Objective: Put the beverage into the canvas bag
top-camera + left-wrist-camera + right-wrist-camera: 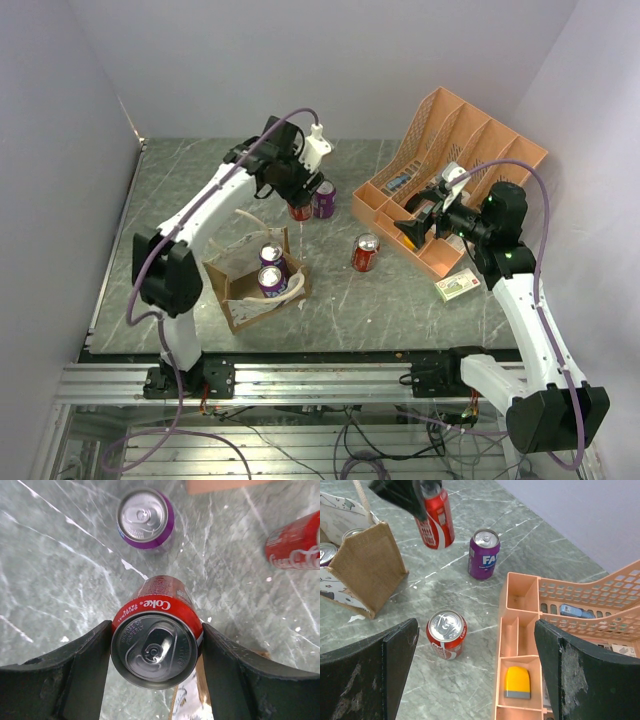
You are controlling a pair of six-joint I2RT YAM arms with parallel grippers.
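My left end effector (156,641) is clamped on the red aluminium Coke can (435,522), holding it above the mid worktop (340,305). I judge that height is meant to clear the rim of the boxy brown canvas bag (370,565) near the near-left edge. The right end effector (412,232) gapes wide and empty.

Five cans in all — two red Coke cans (299,211) (365,252), one purple can (323,199) on the table, two more cans (271,255) (273,281) inside the one canvas bag (218,290), at least one seemingly purple — plus one orange organizer (440,120) and one small packet (457,287).
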